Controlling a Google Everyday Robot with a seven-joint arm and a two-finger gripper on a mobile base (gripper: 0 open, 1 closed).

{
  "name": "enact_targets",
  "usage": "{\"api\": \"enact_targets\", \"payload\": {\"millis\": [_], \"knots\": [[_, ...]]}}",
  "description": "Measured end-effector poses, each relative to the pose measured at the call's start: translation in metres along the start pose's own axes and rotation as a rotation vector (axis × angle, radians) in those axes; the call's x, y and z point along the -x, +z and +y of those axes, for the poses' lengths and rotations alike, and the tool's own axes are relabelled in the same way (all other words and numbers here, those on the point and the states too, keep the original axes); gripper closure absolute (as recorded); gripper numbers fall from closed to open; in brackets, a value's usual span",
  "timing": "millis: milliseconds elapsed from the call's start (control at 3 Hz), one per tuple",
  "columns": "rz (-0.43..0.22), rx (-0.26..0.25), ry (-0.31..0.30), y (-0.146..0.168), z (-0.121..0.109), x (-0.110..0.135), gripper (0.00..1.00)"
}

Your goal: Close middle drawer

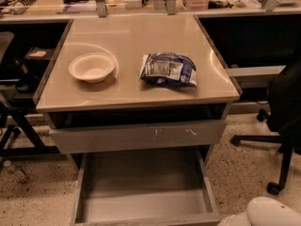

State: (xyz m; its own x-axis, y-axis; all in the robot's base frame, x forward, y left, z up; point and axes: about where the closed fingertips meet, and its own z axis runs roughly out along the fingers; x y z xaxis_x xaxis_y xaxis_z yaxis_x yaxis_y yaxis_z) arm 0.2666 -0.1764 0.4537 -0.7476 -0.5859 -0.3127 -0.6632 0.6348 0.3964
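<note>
Camera view: middle drawer (143, 197) pulled wide open; arm part low right beside it, gripper out of view, opening and hold unreadable.

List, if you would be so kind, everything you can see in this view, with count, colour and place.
cabinet top: one, tan, centre of view
bowl: one, white, left side of the cabinet top, looks empty
snack bag: one, blue and white, right of the bowl and apart from it
scratched drawer front: one, grey, just under the top, pale marks right of its middle
middle drawer: one, grey, pulled open below the scratched front, nothing seen inside
office chair: one, black, right edge
back counter: one, pale, cluttered, behind the cabinet
floor: speckled beige
robot part: one, white and rounded, bottom right corner
gripper: not in view
</note>
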Motion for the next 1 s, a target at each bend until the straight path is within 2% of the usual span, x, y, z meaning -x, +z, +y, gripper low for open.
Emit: {"api": "enact_targets", "payload": {"millis": [1000], "knots": [[-0.085, -0.027, -0.030, 0.021, -0.035, 0.026, 1.00]]}}
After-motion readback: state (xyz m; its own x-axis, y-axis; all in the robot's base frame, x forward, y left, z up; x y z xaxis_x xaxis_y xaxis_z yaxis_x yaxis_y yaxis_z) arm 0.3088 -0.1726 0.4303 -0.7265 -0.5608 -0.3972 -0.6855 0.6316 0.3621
